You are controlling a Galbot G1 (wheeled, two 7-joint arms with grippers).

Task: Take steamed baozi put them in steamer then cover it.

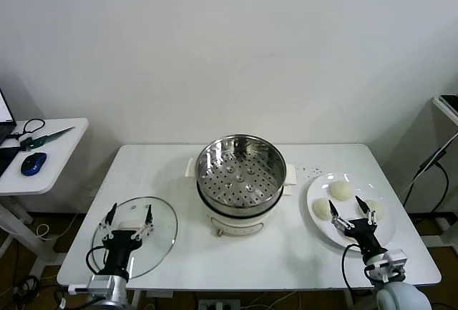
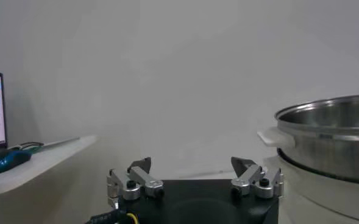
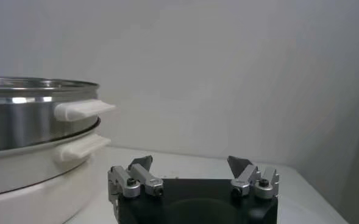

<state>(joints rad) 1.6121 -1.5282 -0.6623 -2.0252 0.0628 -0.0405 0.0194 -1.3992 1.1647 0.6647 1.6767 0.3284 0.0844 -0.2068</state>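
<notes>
Leftmost, cover (image 1: 136,235) flat at bench (image 1: 236,260) front-left corner, handle up, long axis across bench; left tool (image 1: 129,215) directly above, jaws wide, empty. Steamer (image 1: 241,174) at bench centre, upright, basket empty. Plate (image 1: 351,210) near right edge holds steamed baozi (image 1: 341,190); right tool (image 1: 351,207) over them, wide, empty.

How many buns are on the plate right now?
3 visible on the plate: one bun at the far side, one nearer the steamer, one toward the table's right edge. The right hand may hide another.
</notes>
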